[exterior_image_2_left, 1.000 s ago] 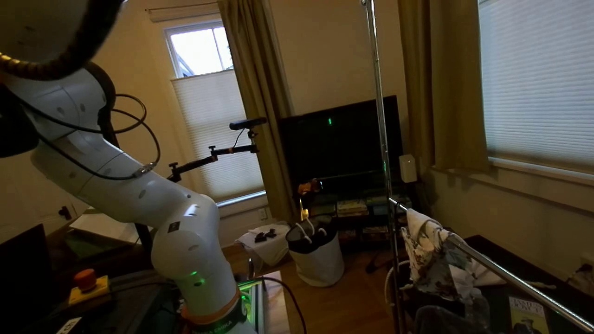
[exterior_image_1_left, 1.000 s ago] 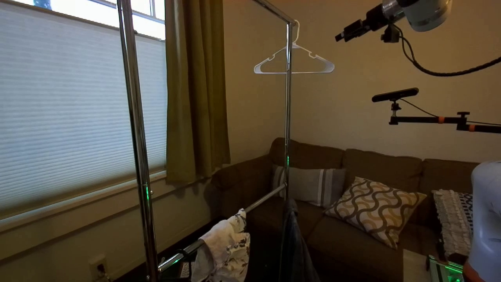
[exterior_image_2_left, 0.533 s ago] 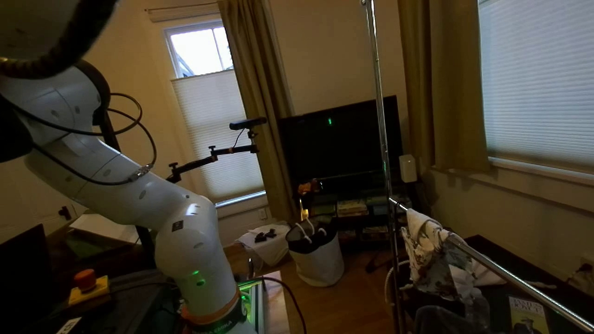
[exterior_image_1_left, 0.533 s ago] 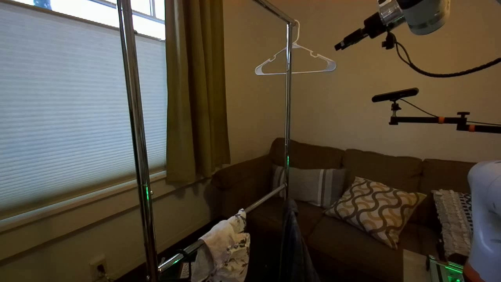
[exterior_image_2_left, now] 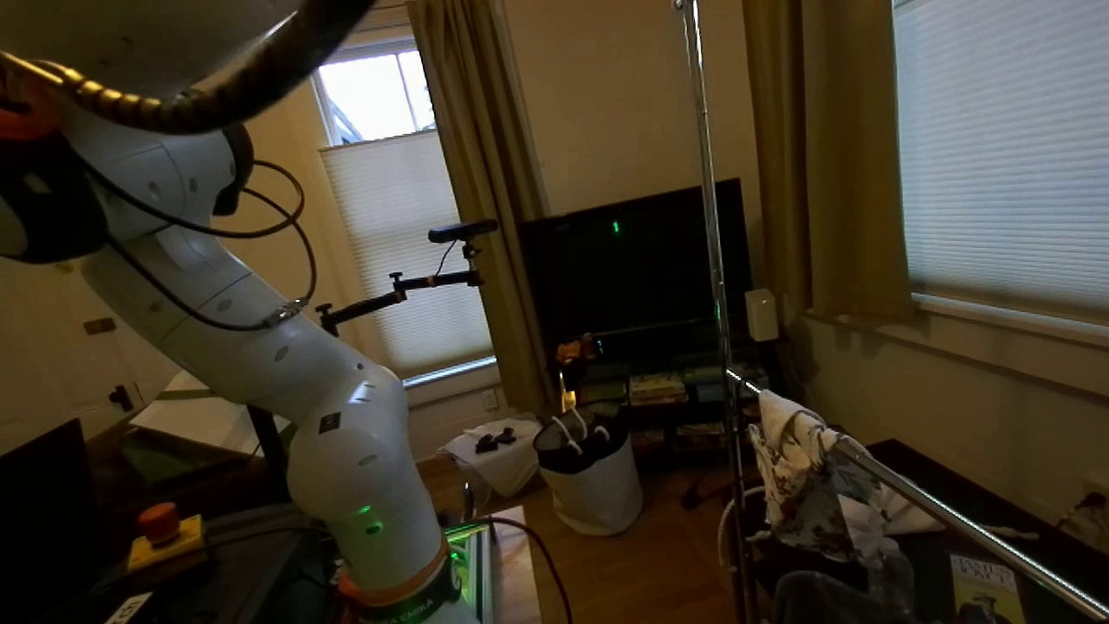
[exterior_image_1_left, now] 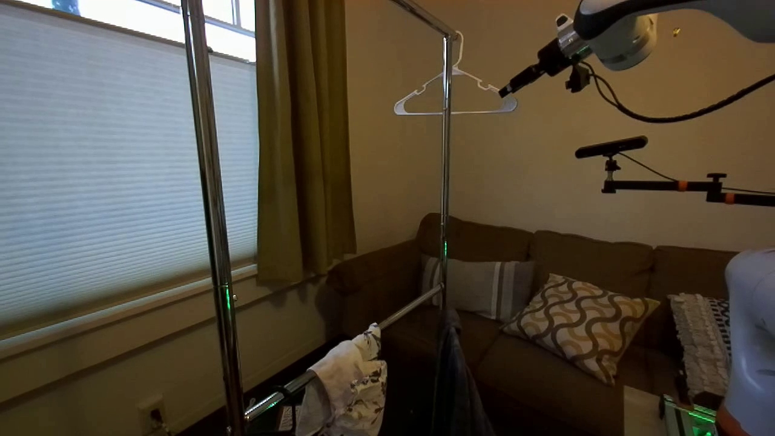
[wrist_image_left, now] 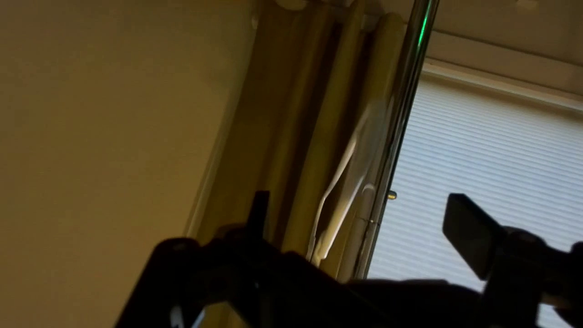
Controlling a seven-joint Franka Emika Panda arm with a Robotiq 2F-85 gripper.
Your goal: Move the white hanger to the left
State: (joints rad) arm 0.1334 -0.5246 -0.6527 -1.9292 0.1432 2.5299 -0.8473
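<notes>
1. The white hanger [exterior_image_1_left: 459, 70] hangs from the end of the rack's top bar [exterior_image_1_left: 424, 17] — not yet shifted left, I judge.
2. My pincer [exterior_image_1_left: 503, 92] has just dropped nearer, overlapping the hanger's shoulder in an exterior view — lining up a grasp, I'd say.
3. Only the wrist view shows the fingers [wrist_image_left: 469, 230] spread wide, gripping nothing, the hanger edge-on, framed between them; contact I can't tell.
4. An exterior view with the television [exterior_image_2_left: 637, 260] shows neither hanger nor pincer.
</notes>
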